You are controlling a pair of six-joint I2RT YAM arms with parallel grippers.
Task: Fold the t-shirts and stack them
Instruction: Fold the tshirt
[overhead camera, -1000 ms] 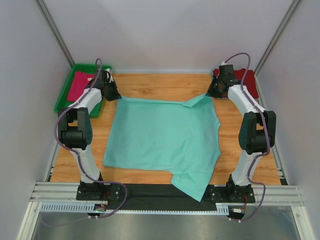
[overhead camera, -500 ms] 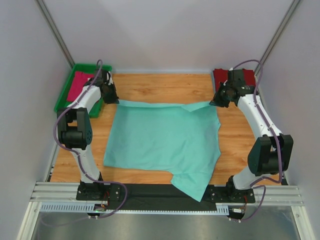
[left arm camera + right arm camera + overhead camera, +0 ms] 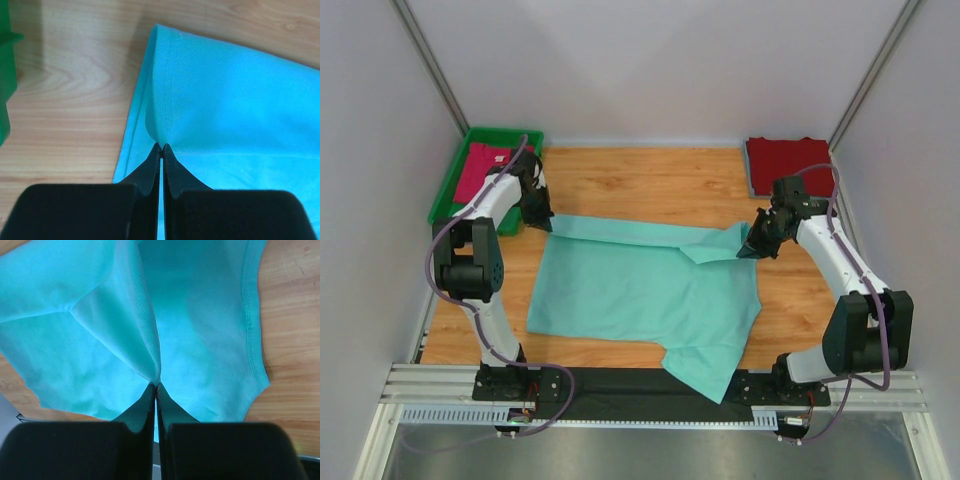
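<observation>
The spread t-shirt point(image 3: 650, 290) lies across the middle of the desk point(image 3: 640, 180), its far edge folded over toward the near side. The left end effector point(image 3: 542, 222) pinches that edge at its left corner, and the right end effector point(image 3: 748, 250) at its right. A tray point(image 3: 448, 195) sits at the far-left corner with a second t-shirt point(image 3: 480, 170) in it, and a third t-shirt point(image 3: 788, 162) lies at the far-right corner.

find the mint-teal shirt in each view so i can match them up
Top external: the mint-teal t-shirt is spread mid-table.
Left wrist: it fills the right side, pinched in the left hand.
Right wrist: it fills most of the frame, pinched in the right hand.
Shared landmark: the wooden table beside the cloth.
</observation>
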